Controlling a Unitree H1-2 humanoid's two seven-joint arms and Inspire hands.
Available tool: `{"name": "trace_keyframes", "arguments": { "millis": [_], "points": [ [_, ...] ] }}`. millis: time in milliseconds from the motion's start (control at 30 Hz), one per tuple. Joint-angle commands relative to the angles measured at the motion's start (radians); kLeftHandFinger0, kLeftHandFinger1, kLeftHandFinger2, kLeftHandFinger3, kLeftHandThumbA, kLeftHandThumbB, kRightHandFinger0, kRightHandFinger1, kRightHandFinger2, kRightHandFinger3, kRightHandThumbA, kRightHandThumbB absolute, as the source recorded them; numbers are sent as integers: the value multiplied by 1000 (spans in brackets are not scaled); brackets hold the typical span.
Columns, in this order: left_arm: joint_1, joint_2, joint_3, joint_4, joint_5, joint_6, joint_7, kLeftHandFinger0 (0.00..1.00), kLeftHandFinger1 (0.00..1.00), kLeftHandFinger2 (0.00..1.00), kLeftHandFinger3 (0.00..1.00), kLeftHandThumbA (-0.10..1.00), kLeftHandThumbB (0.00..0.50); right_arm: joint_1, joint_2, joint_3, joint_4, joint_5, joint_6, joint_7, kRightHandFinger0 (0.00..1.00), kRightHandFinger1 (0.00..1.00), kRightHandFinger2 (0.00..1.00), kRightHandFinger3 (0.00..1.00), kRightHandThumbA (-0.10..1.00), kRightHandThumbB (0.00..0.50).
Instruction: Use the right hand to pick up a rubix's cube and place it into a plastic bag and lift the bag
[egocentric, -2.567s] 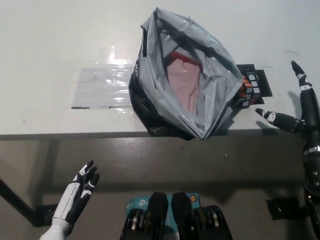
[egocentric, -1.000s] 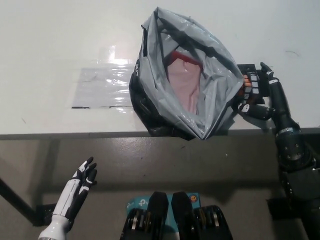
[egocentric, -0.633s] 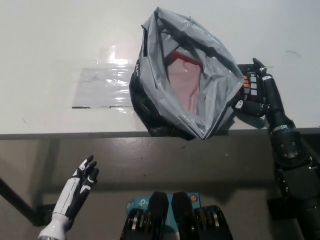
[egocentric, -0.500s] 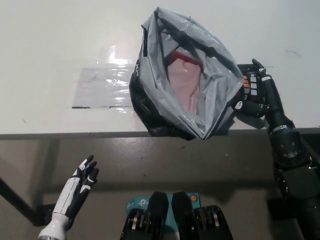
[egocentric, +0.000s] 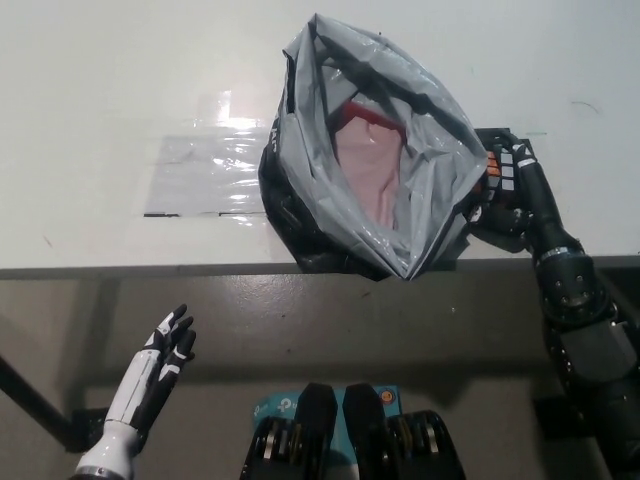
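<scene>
A grey plastic bag stands open on the white table, with something pink inside it. Just right of the bag lies the Rubik's cube, black with white and orange squares showing, partly hidden behind the bag's edge. My black right hand is wrapped around the cube, fingers curled over its top and right side and thumb below it. The cube still rests on the table. My white left hand hangs open at the lower left, below the table's front edge.
A sheet of clear plastic film lies flat on the table left of the bag. The table's front edge runs across the middle of the picture, with grey floor beneath it.
My right hand has come in from the right to the cube and curled its fingers around it. The bag and the left hand have barely moved.
</scene>
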Motion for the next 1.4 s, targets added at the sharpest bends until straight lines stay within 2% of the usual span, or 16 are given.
{"name": "trace_keyframes", "arguments": {
  "millis": [0,633,700,733,800,833,867,900,933,967,1033,1067,1100,1133,1233,1367],
  "points": [
    [-15,8,12,-31,-2,-24,0,888,1000,1000,1000,933,167,-81,-13,-5,32,22,-45,5,1000,1000,1000,1000,908,500],
    [-23,8,12,-35,0,-16,-1,870,1000,1000,1000,917,168,-128,-2,3,58,21,-45,7,1000,1000,1000,1000,885,500],
    [-23,9,11,-37,5,-15,1,865,1000,1000,1000,920,163,-132,0,-1,66,30,-52,13,1000,1000,1000,1000,852,500],
    [-24,10,10,-37,6,-18,1,861,1000,1000,1000,921,168,-140,4,-12,86,49,-71,18,1000,1000,1000,1000,709,500],
    [-28,8,9,-34,6,-21,1,860,1000,1000,1000,922,168,-156,8,-19,122,50,-81,-9,1000,1000,1000,1000,632,500],
    [-30,9,9,-34,6,-20,1,860,1000,1000,1000,923,168,-162,9,-16,129,37,-70,-33,784,841,931,1000,433,448],
    [-32,9,10,-34,2,-17,-1,868,1000,1000,1000,920,169,-173,16,-14,143,18,-47,-86,536,567,600,851,175,318],
    [-34,9,11,-34,0,-14,-2,871,1000,1000,1000,917,167,-182,21,-7,159,-4,-38,-138,109,237,383,396,-88,287],
    [-35,9,11,-33,0,-13,-2,871,1000,1000,1000,916,166,-186,22,-5,167,-10,-36,-153,57,250,469,432,-98,269],
    [-38,10,10,-32,2,-15,-2,868,1000,1000,1000,920,166,-191,24,-1,175,-16,-28,-168,11,247,547,466,-100,231],
    [-40,13,10,-30,3,-19,-2,865,1000,1000,1000,921,166,-193,23,7,190,-20,-28,-174,0,311,720,592,-100,192],
    [-42,14,11,-32,3,-17,-3,864,1000,1000,1000,921,166,-192,22,9,199,-18,-35,-175,21,388,837,703,-100,184],
    [-43,15,11,-33,2,-15,-4,864,1000,1000,1000,921,165,-191,20,8,208,-14,-40,-176,44,433,879,764,-100,183],
    [-45,16,11,-31,2,-16,-5,864,1000,1000,1000,919,164,-193,19,7,219,-9,-46,-176,59,488,889,822,-100,170],
    [-48,15,12,-30,-3,-13,-6,883,1000,1000,1000,916,168,-198,13,13,249,-21,-34,-204,30,487,869,833,-100,179],
    [-50,18,13,-33,3,-11,-3,873,1000,1000,1000,935,169,-205,7,6,276,-4,-49,-197,81,538,912,871,-100,181]
  ]
}}
